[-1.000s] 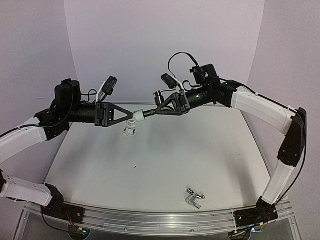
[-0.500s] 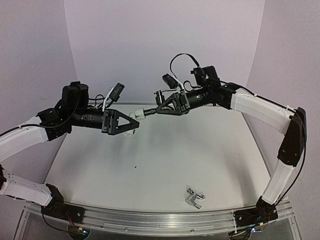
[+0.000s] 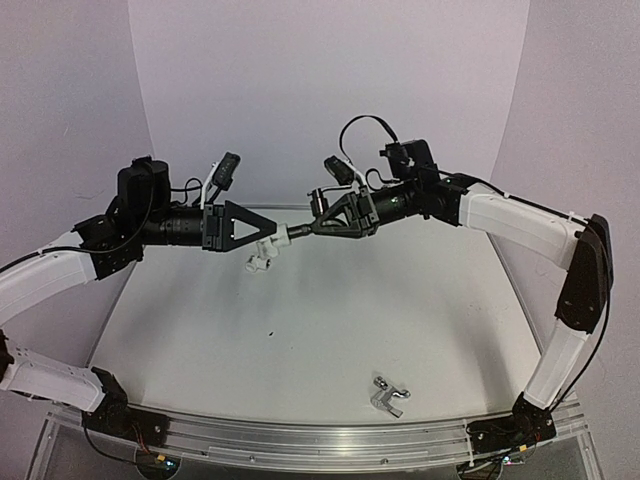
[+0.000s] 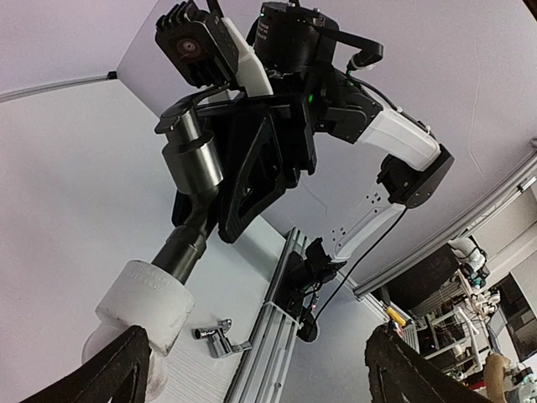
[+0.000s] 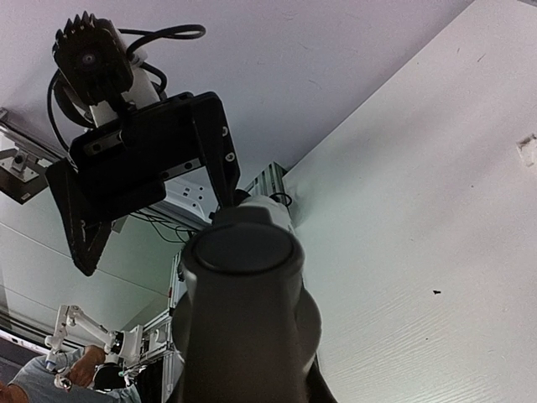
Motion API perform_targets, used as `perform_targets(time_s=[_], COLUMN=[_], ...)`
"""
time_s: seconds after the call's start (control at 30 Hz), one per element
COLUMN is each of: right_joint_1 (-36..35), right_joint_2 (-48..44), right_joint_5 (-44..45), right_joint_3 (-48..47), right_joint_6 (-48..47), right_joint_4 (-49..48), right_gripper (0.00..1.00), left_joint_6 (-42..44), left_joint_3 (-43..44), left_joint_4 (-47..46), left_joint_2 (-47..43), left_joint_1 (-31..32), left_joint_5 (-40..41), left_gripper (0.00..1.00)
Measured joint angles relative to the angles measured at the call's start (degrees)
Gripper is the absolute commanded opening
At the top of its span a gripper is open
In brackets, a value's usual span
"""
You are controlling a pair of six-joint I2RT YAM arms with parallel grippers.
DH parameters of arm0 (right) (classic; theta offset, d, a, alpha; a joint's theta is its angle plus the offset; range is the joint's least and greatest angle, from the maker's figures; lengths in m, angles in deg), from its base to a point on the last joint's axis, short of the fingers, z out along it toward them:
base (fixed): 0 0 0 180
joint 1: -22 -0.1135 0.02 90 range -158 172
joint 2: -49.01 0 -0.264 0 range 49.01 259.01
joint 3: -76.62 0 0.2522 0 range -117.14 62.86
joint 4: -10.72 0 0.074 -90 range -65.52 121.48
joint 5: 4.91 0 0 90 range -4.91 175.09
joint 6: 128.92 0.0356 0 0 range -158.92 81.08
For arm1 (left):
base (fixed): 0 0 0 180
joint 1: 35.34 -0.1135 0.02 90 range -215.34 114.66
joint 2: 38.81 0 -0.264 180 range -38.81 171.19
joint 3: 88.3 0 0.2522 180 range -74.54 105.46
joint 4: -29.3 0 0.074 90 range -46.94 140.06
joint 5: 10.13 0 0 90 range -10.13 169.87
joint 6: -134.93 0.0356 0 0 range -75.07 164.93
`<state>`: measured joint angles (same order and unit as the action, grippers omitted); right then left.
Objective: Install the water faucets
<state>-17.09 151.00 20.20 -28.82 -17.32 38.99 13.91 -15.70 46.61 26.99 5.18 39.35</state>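
Near edge: an aluminium rail (image 3: 300, 436) runs across the front of the bench (image 3: 180, 330), with both arm bases bolted to it.

Just beyond the rail, right of centre: the chrome faucet (image 3: 387, 395) lies on its side on the bench, alone and well apart from both arms.

Mid-bench: a small dark speck (image 3: 271, 333).

Far half, raised above the bench: the two arms meet tip to tip. The right claw (image 3: 318, 222) comes in from the right, pressed together and pinching the dark faucet (image 4: 195, 172). The faucet's stem points left toward the other arm. A white fitting (image 3: 262, 250) sits on the end of that stem.

The left claw (image 4: 256, 369) comes in from the left, spread wide and holding nothing. In the left wrist view the white fitting sits just beside one finger (image 4: 126, 365). We cannot tell whether they touch. The other finger stands well clear.

Far side: pale walls close behind the bench.
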Motion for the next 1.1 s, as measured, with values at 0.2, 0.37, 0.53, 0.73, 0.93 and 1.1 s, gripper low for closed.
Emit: perform_targets(time_s=[0.2, 0.37, 0.53, 0.73, 0.93, 1.1], right_joint_1=[0.2, 0.3, 0.4, 0.6, 0.8, 0.9], right_joint_2=[0.0, 0.0, 0.0, 0.0, 0.0, -0.7], right_joint_5=[0.0, 0.5, 1.1, 1.4, 0.8, -0.6], right_joint_3=[0.0, 0.0, -0.4, -1.7, -2.2, -0.2], right_joint_6=[0.4, 0.8, 1.1, 1.5, 3.8, 8.1], right_joint_4=[-0.3, -0.3, -0.7, -2.8, -6.1, -11.8], right_gripper=[0.00, 0.00, 0.00, 0.00, 0.00, 0.00], left_joint_6=[-3.6, -5.6, -6.9, -7.5, -8.1, -8.4], left_joint_3=[-2.0, -3.6, -4.2, -4.3, -5.0, -5.0], left_joint_4=[-4.8, -7.7, -8.7, -8.7, -9.1, -9.5], left_joint_2=[0.2, 0.1, -0.1, -0.2, -0.2, -0.1], left_joint_1=[-0.6, -0.8, -0.9, -0.4, -0.3, -0.3], left_joint_5=[-1.9, -2.4, -3.0, -4.3, -4.3, -4.1], left_gripper=[0.89, 0.89, 0.89, 0.89, 0.90, 0.91])
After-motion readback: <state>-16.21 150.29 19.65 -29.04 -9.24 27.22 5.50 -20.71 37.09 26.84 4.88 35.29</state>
